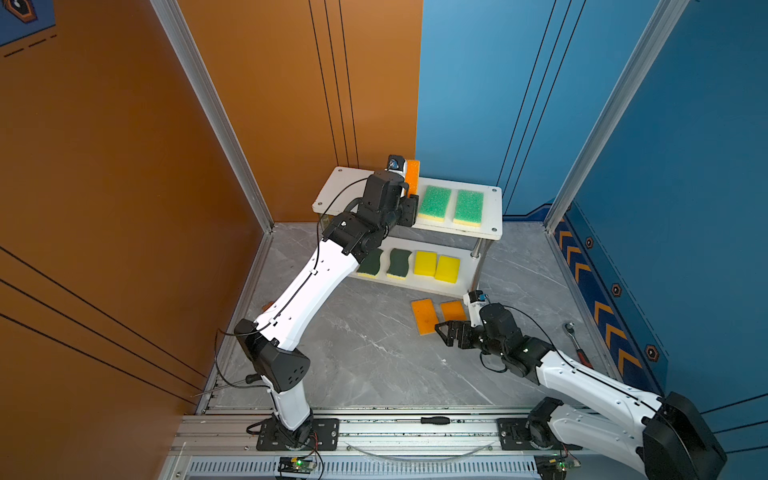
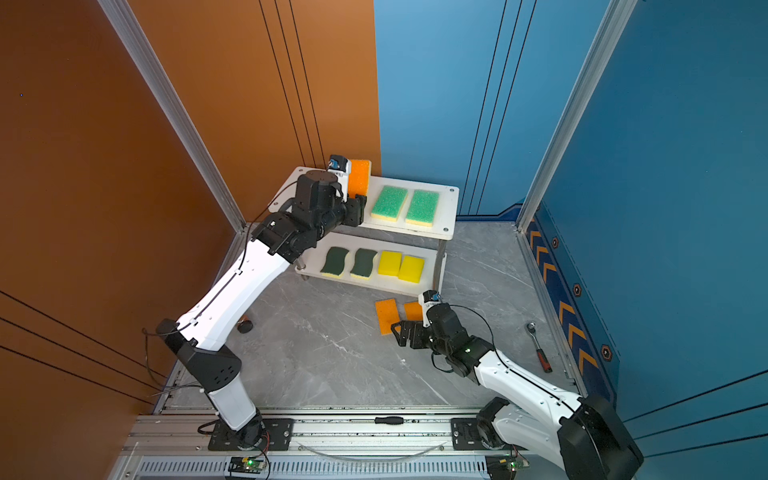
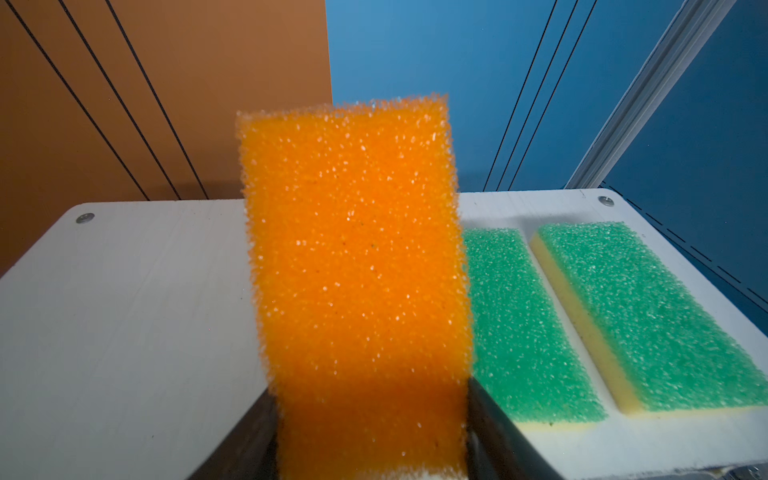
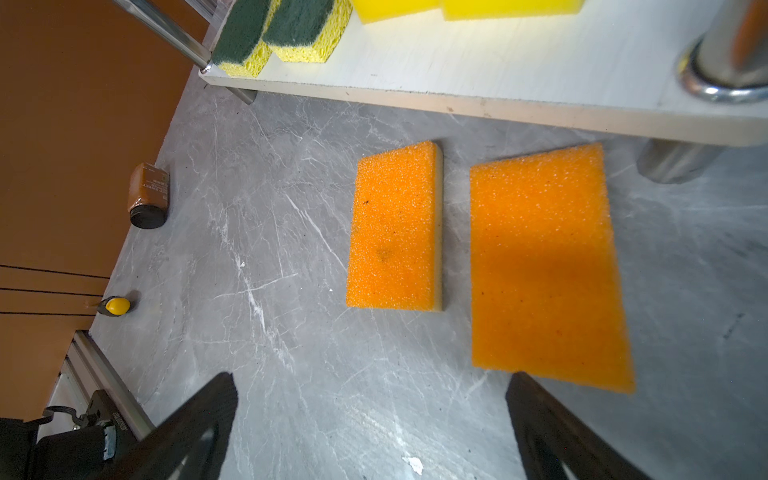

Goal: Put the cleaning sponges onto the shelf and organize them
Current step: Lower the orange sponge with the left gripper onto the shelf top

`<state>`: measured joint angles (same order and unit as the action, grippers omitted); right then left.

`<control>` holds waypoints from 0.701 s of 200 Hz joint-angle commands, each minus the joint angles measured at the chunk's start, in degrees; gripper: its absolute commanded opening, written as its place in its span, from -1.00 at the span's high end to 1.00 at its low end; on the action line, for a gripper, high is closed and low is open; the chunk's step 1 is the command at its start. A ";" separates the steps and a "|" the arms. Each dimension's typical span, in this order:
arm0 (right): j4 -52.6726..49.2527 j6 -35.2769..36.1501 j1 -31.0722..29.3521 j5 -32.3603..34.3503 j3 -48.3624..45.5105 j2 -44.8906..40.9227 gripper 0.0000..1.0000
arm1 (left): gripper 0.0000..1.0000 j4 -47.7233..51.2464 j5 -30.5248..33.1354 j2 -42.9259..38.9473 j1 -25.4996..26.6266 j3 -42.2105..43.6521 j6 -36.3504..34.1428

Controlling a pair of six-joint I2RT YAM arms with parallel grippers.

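My left gripper (image 1: 409, 200) (image 3: 370, 390) is shut on an orange-topped sponge (image 1: 413, 176) (image 3: 353, 249), held on end over the left half of the shelf's top board (image 1: 345, 183) (image 3: 124, 311). Beside it two light-green sponges (image 1: 434, 202) (image 1: 468, 207) lie flat. The lower board holds two dark-green sponges (image 1: 399, 262) and two yellow ones (image 1: 425, 262). Two orange sponges (image 4: 395, 228) (image 4: 544, 266) lie on the floor in front of the shelf. My right gripper (image 1: 446, 330) (image 4: 370, 390) hovers open just short of them, holding nothing.
A ratchet wrench (image 1: 577, 345) lies by the right wall. A small brown bottle (image 4: 148, 195) and a yellow-tipped object (image 4: 117, 305) sit along the left wall. A screwdriver (image 1: 434, 420) rests on the front rail. A metal shelf post (image 4: 727, 50) stands near the right sponge.
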<state>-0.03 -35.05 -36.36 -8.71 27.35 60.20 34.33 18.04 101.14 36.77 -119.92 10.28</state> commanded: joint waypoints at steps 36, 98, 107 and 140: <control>-0.32 -1.15 0.28 0.98 -0.59 -0.54 -1.00 | -0.28 2.24 0.95 -0.38 -0.27 -0.12 -0.89; -0.48 -1.16 0.27 1.06 -0.61 -0.62 -1.00 | -0.32 2.63 0.68 1.16 -0.47 -0.14 -0.70; -0.49 -1.16 0.29 1.15 -0.64 -0.66 -1.00 | -0.33 2.68 0.68 1.31 -0.48 -0.06 -0.60; -0.32 -1.14 0.29 1.14 -0.64 -0.44 -1.00 | -0.34 2.66 0.68 1.69 -0.52 -0.04 -0.53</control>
<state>-0.03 -35.88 -36.36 -8.69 27.35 60.20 35.88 18.04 101.82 36.71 -119.92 10.31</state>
